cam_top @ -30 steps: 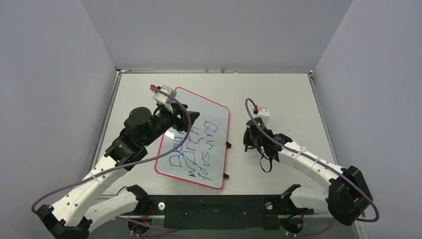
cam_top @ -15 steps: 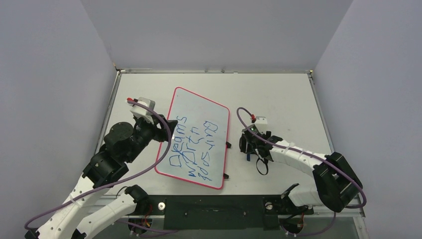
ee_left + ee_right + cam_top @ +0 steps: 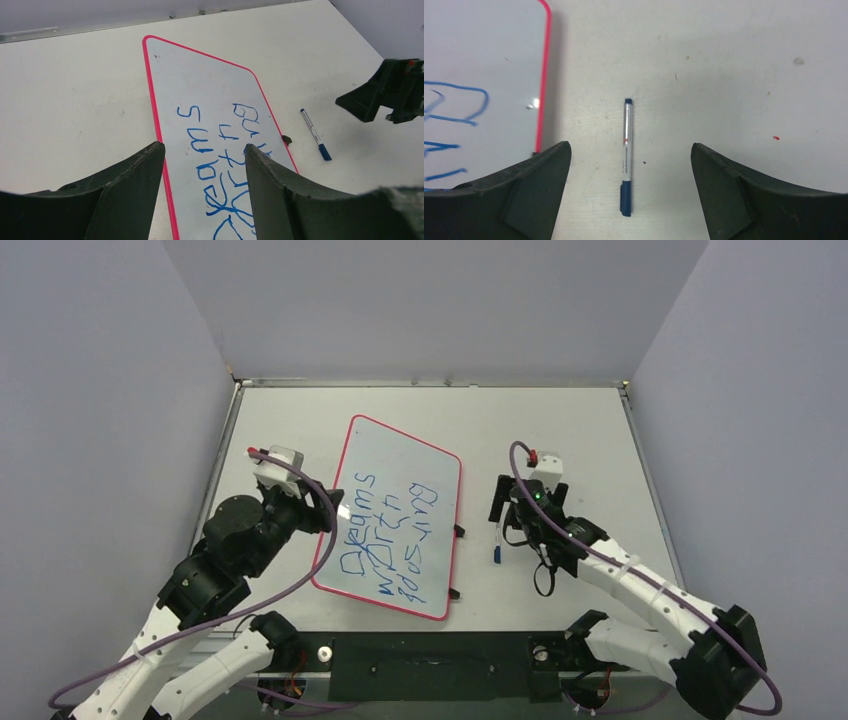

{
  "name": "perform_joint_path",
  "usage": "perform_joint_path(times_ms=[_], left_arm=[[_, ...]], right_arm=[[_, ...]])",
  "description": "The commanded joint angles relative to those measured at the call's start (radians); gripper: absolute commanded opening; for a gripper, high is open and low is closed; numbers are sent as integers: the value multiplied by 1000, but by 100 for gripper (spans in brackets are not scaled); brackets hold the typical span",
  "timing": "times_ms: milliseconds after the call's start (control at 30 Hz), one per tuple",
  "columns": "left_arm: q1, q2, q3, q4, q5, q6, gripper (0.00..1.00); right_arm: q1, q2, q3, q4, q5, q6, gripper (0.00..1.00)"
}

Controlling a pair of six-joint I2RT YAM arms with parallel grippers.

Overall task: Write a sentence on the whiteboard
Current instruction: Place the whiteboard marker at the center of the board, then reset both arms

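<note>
**Both grippers empty, marker lying on table**

Right gripper [image 3: 628,150]: jaws spread wide, nothing held. It hangs directly above the marker [image 3: 626,157].

The marker lies flat on the table [image 3: 570,430], just right of the whiteboard [image 3: 400,455] and roughly parallel to its right rim, not touching it.

Left gripper [image 3: 204,146]: jaws parted, nothing between them, hovering high above the whiteboard's left rim. It doesn't touch.

The whiteboard lies flat on the table, skewed, between the two arms.

The sentence [image 3: 395,535] is blue scrawl in three lines on the board's near half. The first word reads "Dreams"; the rest is hard to read.

Two black clips [image 3: 458,531] sit on the board's right edge.
</note>
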Motion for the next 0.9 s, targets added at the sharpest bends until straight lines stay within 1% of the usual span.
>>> perform_joint_path(times_ms=[0, 100, 167, 333, 633, 867], left_arm=[[5, -53, -44, 18, -53, 23, 57], [4, -81, -87, 63, -44, 24, 57], [6, -88, -101, 67, -47, 25, 57], [14, -122, -125, 79, -47, 23, 57], [26, -128, -139, 78, -36, 23, 57], [34, -129, -139, 79, -23, 20, 57]], right_arm=[[-6, -151, 94, 0, 79, -49, 86], [-8, -214, 118, -2, 77, -59, 95], [-7, -246, 129, -4, 78, -57, 95], [-7, -303, 125, 1, 24, -66, 96], [-8, -417, 63, 59, -39, -82, 96], [-5, -426, 57, 81, -110, -96, 96]])
